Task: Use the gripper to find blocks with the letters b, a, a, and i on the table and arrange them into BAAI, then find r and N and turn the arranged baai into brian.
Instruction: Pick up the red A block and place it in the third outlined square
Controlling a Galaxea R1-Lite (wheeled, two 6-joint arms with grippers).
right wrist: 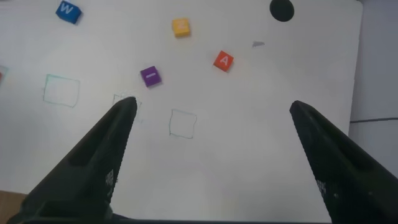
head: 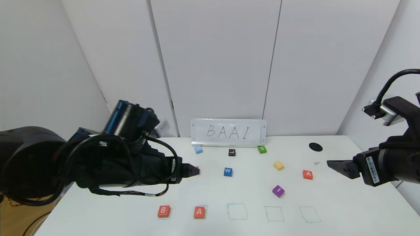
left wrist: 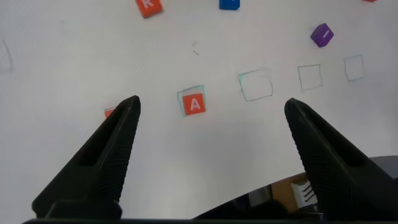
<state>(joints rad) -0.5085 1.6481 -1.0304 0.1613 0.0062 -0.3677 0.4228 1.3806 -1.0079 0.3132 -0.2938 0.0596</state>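
Left claw: black, two-fingered, jaws wide and holding nothing, hovering over the left half of the large white rectangular counter, with its tip in front of a small red block. In the left wrist view its fingers frame bare counter, and the orange-red square block lettered A lies between them, farther off.

Right claw: black, jaws wide and holding nothing, moving above the right side of the counter.

Landmark: white card sign reading BAAI, upright at the back edge of the counter.

Items, placed from the sign:
- Orange-red square block lettered B, at the front, left of the sign, on the first faint green drawn square.
- Orange-red A block, just right of B, in the second drawn square.
- Three empty green drawn squares continue the row rightward.
- Second orange-red block lettered A, right of the sign, near the right claw.
- Purple square block lettered I, tilted, front-right of the sign.
- Orange-red block lettered R, seen in the left wrist view beyond the A block.
- Blue block lettered W, directly before the sign.
- Black block lettered L, green block lettered S, and light blue block, just before the sign.
- Yellow block, between S and the purple I.
- Black round hole, right of the sign.
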